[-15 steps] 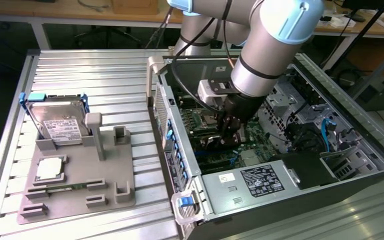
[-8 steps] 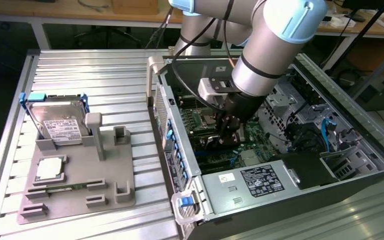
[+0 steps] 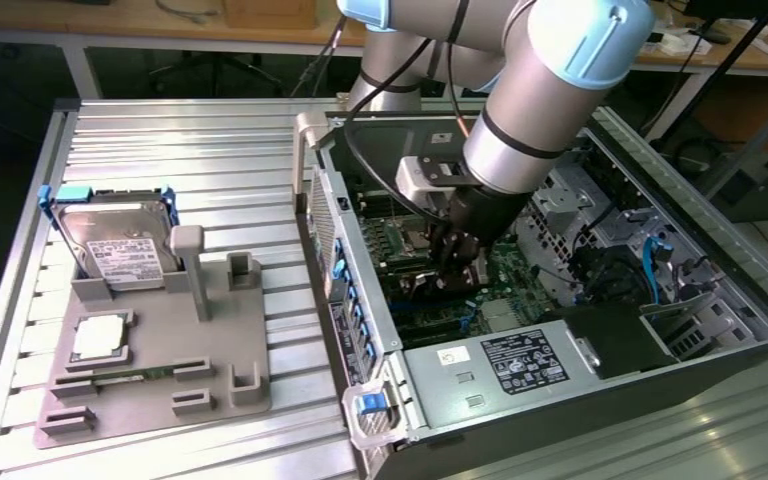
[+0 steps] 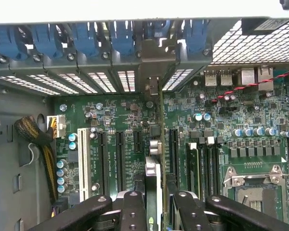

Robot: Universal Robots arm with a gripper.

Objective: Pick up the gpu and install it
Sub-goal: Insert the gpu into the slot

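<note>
My gripper (image 4: 153,211) is down inside the open computer case (image 3: 704,330), black fingers (image 4: 133,211) clamped on the gpu (image 4: 154,168), which I see edge-on, standing upright over the green motherboard (image 4: 115,115). Its silver bracket meets the perforated rear slot covers with blue latches (image 4: 82,38). Black slots flank the card, and the CPU socket (image 4: 253,185) lies beside them. Outside the case, a grey fixture tray (image 3: 157,390) holds a hard drive (image 3: 117,250).

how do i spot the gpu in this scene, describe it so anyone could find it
Find the open computer case on the exterior view's right, then the motherboard inside it. The gpu is the thin card standing on edge above the expansion slots, clamped by the end effector. Unlike the empty slots beside it, its metal bracket reaches the case's rear openings.
</note>
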